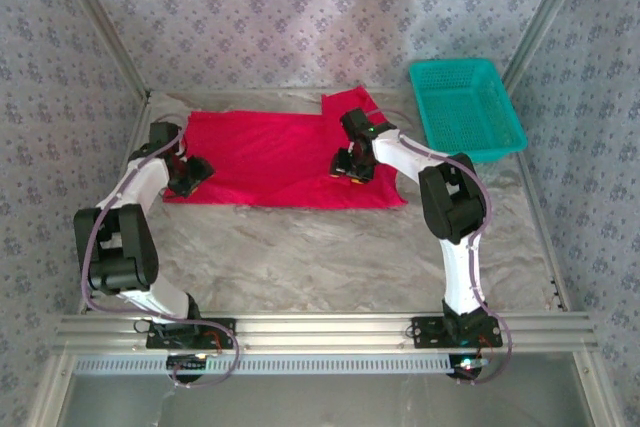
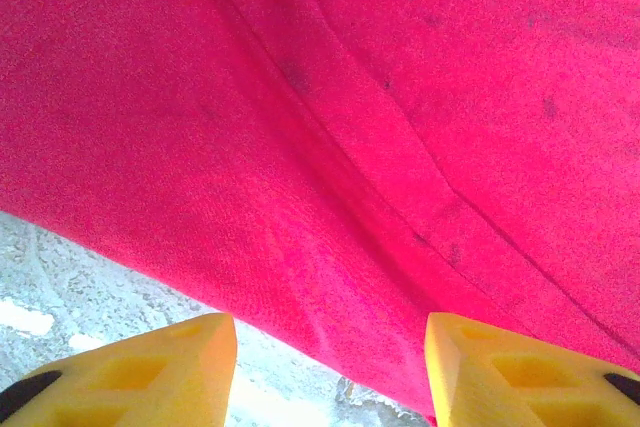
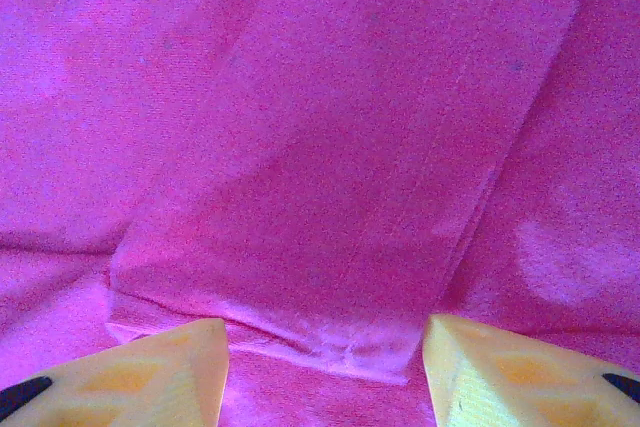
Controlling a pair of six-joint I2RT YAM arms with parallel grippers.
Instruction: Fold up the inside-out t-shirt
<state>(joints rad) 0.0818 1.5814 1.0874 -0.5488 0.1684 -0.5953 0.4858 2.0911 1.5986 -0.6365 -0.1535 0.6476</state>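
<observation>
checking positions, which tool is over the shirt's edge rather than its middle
The left tool: bare table shows beneath it at the plain red cloth t-shirt's hem. The right tool is over cloth.

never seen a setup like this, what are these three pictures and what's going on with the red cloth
Two white robot arms are bolted to the near edge of a table, seen from above in the overhead picture. A red t-shirt lies flat on the table; a teal basket sits at the far right. The other two pictures come from cameras on each wrist, looking past yellow fingers. The left gripper is at the shirt's edge, the right gripper over a folded strip of cloth. Both are open, holding nothing.
</observation>
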